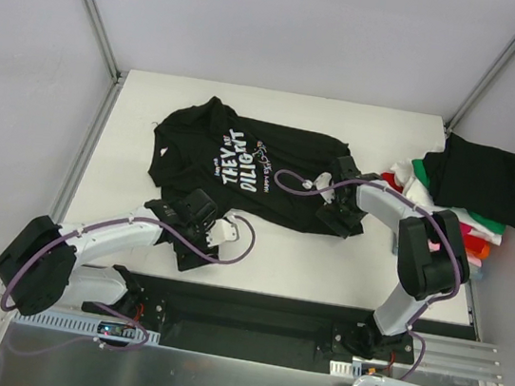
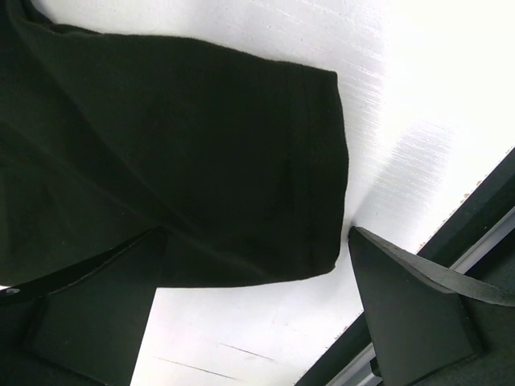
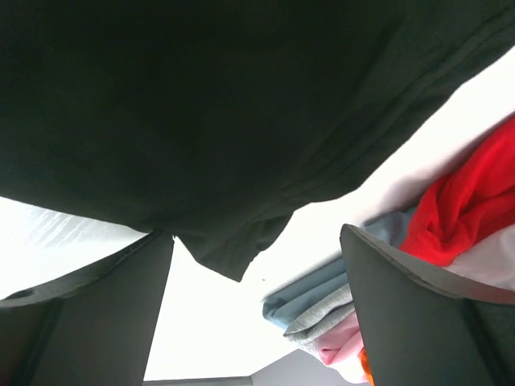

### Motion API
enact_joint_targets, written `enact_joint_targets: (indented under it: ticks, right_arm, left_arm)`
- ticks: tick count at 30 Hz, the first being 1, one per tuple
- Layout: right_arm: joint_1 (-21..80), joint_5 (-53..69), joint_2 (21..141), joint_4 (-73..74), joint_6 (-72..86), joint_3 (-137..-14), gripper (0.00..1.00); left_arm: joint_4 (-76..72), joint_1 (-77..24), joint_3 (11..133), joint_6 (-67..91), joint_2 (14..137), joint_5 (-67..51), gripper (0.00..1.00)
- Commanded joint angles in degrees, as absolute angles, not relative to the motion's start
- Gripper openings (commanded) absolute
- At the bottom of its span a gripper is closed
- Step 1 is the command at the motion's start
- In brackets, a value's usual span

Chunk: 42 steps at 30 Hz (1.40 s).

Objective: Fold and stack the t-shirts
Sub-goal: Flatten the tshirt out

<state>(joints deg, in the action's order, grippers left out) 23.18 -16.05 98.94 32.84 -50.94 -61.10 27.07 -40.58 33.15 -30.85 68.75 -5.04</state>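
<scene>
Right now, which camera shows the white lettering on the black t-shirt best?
The top view: the black t-shirt lies spread out there, with its lettering facing up. The left wrist view shows only a plain black sleeve; the right wrist view shows only a plain black edge. Neither shows any print.

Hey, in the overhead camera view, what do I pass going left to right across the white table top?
Spread-out black cloth t-shirt with white chest lettering → right gripper, open at that shirt's right edge → pile of folded coloured t-shirts with a black one on top.
</scene>
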Motion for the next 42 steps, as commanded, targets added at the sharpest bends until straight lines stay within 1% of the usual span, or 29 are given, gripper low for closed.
enact_joint_targets:
  ticks: [1, 6, 7, 9, 10, 12, 13, 15, 19, 22, 27, 28, 30, 31, 32, 33, 34, 35, 36, 38, 39, 40, 41, 42]
  right_arm:
    - [22.33, -11.96, 98.09, 34.63, -52.64, -60.74, 0.86]
    - [21.27, -8.71, 97.3, 35.95, -53.79, -59.15, 0.8]
    - [21.27, -7.48, 97.21, 36.12, -54.14, -58.98, 0.77]
    - [20.66, -6.33, 96.68, 36.91, -54.58, -58.45, 0.75]
    - [20.48, -5.2, 96.59, 37.09, -54.93, -58.27, 0.72]
    - [20.48, -4.75, 96.24, 37.44, -55.19, -57.83, 0.69]
    - [20.39, -4.4, 96.15, 37.7, -55.11, -57.75, 0.64]
    - [20.39, -3.78, 96.07, 38.32, -55.2, -57.74, 0.59]
    - [20.39, -2.73, 95.71, 38.93, -55.11, -57.57, 0.46]
    - [20.48, -2.99, 95.63, 39.02, -55.28, -57.13, 0.42]
    - [20.3, -3.25, 94.92, 39.11, -55.28, -56.95, 0.42]
    - [20.22, -3.25, 94.83, 39.2, -55.28, -56.95, 0.42]
    - [20.22, -3.34, 94.66, 39.29, -55.2, -57.22, 0.42]
    - [20.21, -3.25, 94.66, 39.55, -55.11, -57.39, 0.41]
    - [20.3, -2.99, 94.83, 39.72, -55.11, -57.48, 0.36]
    - [20.3, -2.99, 94.92, 39.81, -55.02, -57.65, 0.32]
    - [20.22, -3.16, 95.1, 39.81, -55.02, -57.74, 0.15]
    - [20.21, -3.43, 95.27, 39.9, -54.93, -57.74, 0.06]
    - [20.21, -3.6, 95.45, 39.9, -54.84, -57.66, 0.01]
    - [20.21, -4.04, 95.54, 39.99, -54.84, -57.39, 0.01]
    - [20.3, -4.3, 95.36, 39.99, -54.76, -57.31, 0.01]
    - [20.22, -4.39, 94.84, 40.08, -54.67, -57.04, 0.01]
    - [20.3, -4.39, 94.49, 40.34, -54.58, -56.78, 0.01]
    - [20.22, -4.39, 94.13, 40.6, -54.58, -56.6, 0.01]
  left_arm:
    - [25.14, -40.96, 34.63, -32.08, 71.01, -3.69, 0.96]
    - [24.0, -41.04, 35.15, -33.22, 71.89, -1.76, 0.95]
    - [23.91, -40.96, 35.24, -33.22, 71.98, -1.67, 0.95]
    - [23.64, -40.96, 35.51, -33.22, 72.33, -1.32, 0.95]
    - [23.56, -40.96, 35.59, -33.31, 72.42, -1.06, 0.94]
    - [23.38, -40.96, 35.77, -33.31, 72.68, -0.88, 0.94]
    - [23.2, -40.96, 35.77, -33.22, 72.86, -0.79, 0.94]
    - [23.03, -40.96, 35.77, -33.14, 73.21, -0.62, 0.93]
    - [22.59, -40.87, 35.6, -32.96, 73.48, -0.27, 0.92]
    - [22.24, -40.87, 35.33, -32.87, 73.21, -0.26, 0.92]
    - [21.71, -40.78, 34.37, -32.69, 73.21, -0.35, 0.89]
    - [21.62, -40.78, 34.28, -32.61, 73.39, -0.35, 0.85]
    - [21.45, -40.78, 34.19, -32.96, 73.56, -0.26, 0.8]
    - [21.36, -40.78, 34.1, -32.87, 73.74, -0.26, 0.76]
    - [21.36, -40.78, 34.1, -32.87, 73.83, -0.26, 0.69]
    - [21.36, -40.78, 34.1, -32.96, 74.0, -0.26, 0.65]
    - [21.36, -40.78, 34.1, -33.05, 74.0, -0.26, 0.6]
    - [21.36, -40.78, 34.01, -33.05, 73.92, -0.35, 0.53]
    - [21.36, -40.69, 34.01, -33.22, 73.92, -0.26, 0.49]
    - [21.36, -40.69, 33.75, -33.31, 73.22, 1.4, 0.39]
    - [21.53, -40.69, 33.66, -33.48, 72.95, 1.84, 0.25]
    - [21.19, -40.69, 33.66, -33.4, 72.25, 2.11, 0.12]
    - [21.36, -40.69, 33.58, -33.22, 71.81, 3.15, 0.03]
    - [21.36, -40.69, 33.57, -33.22, 71.37, 3.51, 0.0]
